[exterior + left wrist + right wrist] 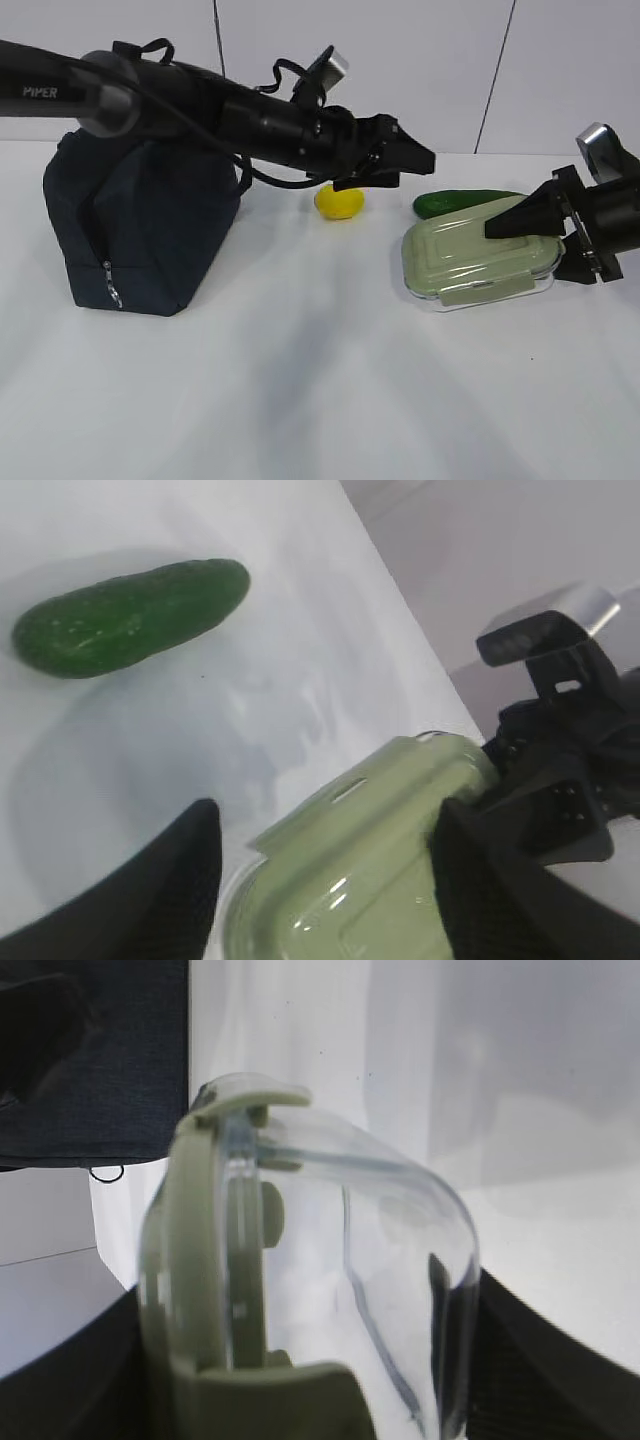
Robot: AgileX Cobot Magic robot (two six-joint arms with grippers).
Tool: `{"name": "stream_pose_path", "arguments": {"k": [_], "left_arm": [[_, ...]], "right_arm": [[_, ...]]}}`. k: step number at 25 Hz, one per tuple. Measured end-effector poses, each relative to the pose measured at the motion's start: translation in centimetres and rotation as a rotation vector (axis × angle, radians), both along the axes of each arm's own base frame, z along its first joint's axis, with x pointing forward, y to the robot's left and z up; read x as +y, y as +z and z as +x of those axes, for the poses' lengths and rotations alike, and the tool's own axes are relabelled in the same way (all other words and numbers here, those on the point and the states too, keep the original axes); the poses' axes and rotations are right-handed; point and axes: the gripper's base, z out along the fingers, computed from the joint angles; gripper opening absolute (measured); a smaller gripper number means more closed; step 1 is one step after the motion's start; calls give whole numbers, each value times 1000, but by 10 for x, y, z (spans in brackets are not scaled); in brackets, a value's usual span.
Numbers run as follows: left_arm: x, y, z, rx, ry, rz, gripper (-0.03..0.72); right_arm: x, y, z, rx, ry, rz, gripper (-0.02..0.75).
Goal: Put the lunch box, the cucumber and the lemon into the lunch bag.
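One lunch box (478, 262), sage-lidded and clear-walled, is held tilted above the white table (300, 380) with its right end between the jaws of the right gripper (545, 245), which are closed across its thickness. One cucumber (462, 202) lies just behind it and one lemon (339, 201) farther left, beside the single navy lunch bag (140, 225). The left gripper (400, 160) hangs half-open and empty above the lemon; judged from this layout, nothing is bagged and all three placements remain.
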Motion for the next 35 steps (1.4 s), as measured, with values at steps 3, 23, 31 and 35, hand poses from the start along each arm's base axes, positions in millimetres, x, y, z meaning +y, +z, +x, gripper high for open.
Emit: {"name": "stream_pose_path", "arguments": {"k": [3,23,31,35], "left_arm": [[-16,14,-5,-84,-67,30,470],[36,115,-14,-367,94,611,470],[114,122,5,-173,277,767,469],[157,121,16,-101,355,799,469]], "right_arm": [[0,0,0,0,0,0,524],[0,1,1,7,-19,15,524],[0,1,1,8,-23,18,524],[0,2,3,7,-40,35,524]]}}
